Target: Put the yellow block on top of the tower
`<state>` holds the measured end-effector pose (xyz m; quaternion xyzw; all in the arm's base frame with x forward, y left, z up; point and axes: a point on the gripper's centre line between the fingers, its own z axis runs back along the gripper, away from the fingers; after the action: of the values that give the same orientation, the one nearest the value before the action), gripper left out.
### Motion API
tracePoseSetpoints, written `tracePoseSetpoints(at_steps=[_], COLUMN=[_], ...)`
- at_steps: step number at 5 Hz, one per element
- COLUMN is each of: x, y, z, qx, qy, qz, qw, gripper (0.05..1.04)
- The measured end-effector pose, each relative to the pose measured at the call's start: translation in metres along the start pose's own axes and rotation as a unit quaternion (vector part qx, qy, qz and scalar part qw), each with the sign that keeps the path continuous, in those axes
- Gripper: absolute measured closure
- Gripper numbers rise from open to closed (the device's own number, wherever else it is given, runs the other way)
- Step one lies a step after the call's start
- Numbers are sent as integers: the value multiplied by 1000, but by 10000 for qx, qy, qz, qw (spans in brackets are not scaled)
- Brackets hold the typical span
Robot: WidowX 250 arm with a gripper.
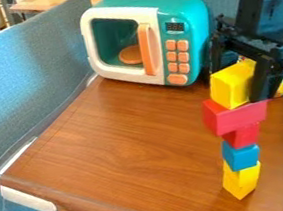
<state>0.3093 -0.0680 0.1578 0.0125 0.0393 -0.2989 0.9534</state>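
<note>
Wooden tabletop [122, 136] — jaws at the yellow block [229, 87] atop the tower [242, 135] — clamped or apart, I can't tell.

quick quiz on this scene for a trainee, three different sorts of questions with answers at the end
1. True or false: the tower's lowest block is yellow.
2. What colour is the block directly on top of it? a) green b) blue c) red
3. Fill in the missing word: the toy microwave has ____ buttons.

Key: 1 true; 2 b; 3 orange
</note>
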Motion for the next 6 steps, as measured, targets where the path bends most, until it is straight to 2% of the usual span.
tracePoseSetpoints(at_steps=[1,2,3,4,5,6], x=[-5,-17,-33,-37,-52,-52], y=[0,7,23,43,71,86], z=[19,40,58,55,42,33], qx=[-36,-53,-180,-280,-463,-273], qy=[-458,-804,-1092,-944,-759,-687], qz=[96,354,768,1100,1606,1830], qw=[9989,9961,9909,9890,9830,9803], gripper=[83,83,83,83,83,83])
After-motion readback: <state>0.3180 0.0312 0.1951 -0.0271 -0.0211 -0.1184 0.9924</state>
